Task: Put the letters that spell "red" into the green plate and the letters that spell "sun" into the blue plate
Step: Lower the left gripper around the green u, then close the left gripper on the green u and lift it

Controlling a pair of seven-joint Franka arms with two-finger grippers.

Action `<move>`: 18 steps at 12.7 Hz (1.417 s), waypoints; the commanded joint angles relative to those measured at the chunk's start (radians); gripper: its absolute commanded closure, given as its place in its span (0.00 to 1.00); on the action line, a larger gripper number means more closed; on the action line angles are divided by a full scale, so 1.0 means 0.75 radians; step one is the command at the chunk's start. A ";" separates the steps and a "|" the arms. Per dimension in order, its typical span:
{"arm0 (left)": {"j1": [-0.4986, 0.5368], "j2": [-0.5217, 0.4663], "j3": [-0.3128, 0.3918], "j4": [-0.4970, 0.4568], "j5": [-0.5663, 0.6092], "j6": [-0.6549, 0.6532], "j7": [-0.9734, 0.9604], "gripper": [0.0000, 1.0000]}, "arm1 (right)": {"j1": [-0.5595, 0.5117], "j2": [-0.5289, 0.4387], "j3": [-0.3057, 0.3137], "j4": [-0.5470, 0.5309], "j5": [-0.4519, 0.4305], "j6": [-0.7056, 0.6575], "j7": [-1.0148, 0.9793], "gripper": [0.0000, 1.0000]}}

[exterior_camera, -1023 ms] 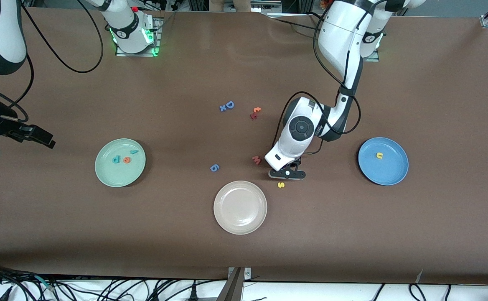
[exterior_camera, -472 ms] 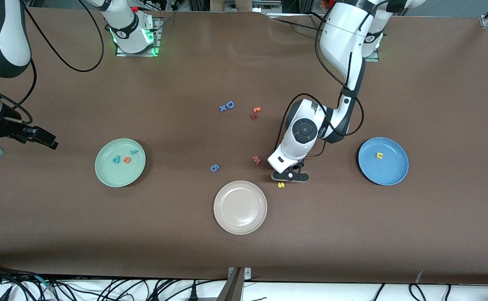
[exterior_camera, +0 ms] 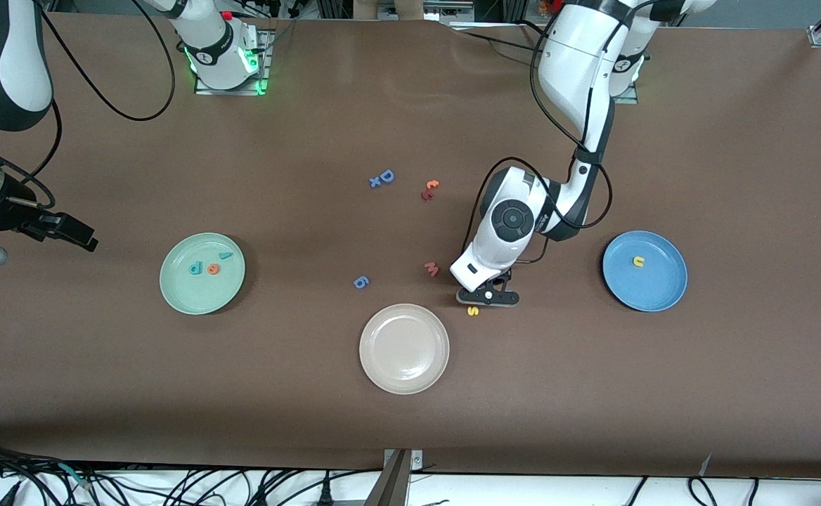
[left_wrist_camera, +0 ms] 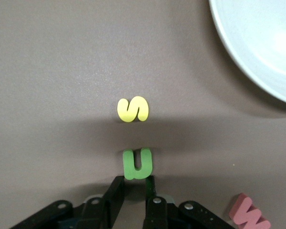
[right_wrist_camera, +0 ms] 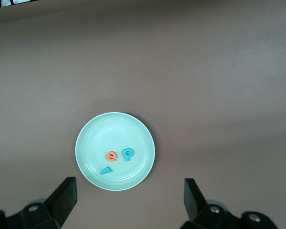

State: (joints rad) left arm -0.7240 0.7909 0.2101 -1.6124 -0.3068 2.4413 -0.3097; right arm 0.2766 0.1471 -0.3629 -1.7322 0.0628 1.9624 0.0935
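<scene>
The left gripper (left_wrist_camera: pixel 135 183) has its jaws clamped on the green "n" (left_wrist_camera: pixel 137 163), which sticks out past the fingertips (left_wrist_camera: pixel 118 183) with its open end away from them. In the front view this gripper (exterior_camera: pixel 488 295) sits low over the table (exterior_camera: pixel 663 393), between the cream-white plate (exterior_camera: pixel 404 348) and the blue plate (exterior_camera: pixel 644 270). The yellow "s" (left_wrist_camera: pixel 132 109) lies flat on the table just ahead of the held letter, apart from it; from the front, the "s" (exterior_camera: pixel 473 310) shows just beside the gripper, on the side nearer the camera. A pink "w" (exterior_camera: pixel 431 268) lies near, toward the right arm's end of the table.

The yellow "u" (exterior_camera: pixel 638 261) lies in the blue plate, toward its farther rim.

The right gripper (right_wrist_camera: pixel 128 198) hangs with its jaws wide apart and nothing between them, high over the table near the green plate (right_wrist_camera: pixel 115 151); that arm waits at its own end of the table, and in the front view the gripper (exterior_camera: pixel 66 232) shows beside the plate. In the green plate (exterior_camera: pixel 202 273) lie the teal "r" (right_wrist_camera: pixel 106 170), the orange "e" (right_wrist_camera: pixel 112 156) and the teal-blue "d" (right_wrist_camera: pixel 128 154), close together.

Farther from the front camera, near the table's middle, lie a blue capital "D" (exterior_camera: pixel 386 176) with a small blue "x" (exterior_camera: pixel 375 183) beside it, and a dark red and orange letter pair (exterior_camera: pixel 429 190). A blue "6" (exterior_camera: pixel 360 282) lies between the green plate and the pink "w".
</scene>
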 commanded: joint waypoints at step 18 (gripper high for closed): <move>0.045 0.066 0.000 0.141 0.010 -0.046 0.010 0.66 | -0.001 -0.032 0.003 -0.034 -0.002 0.020 -0.018 0.01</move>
State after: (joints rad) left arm -0.7008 0.8151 0.2103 -1.5536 -0.3068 2.4285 -0.3097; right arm 0.2766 0.1470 -0.3629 -1.7322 0.0628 1.9632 0.0935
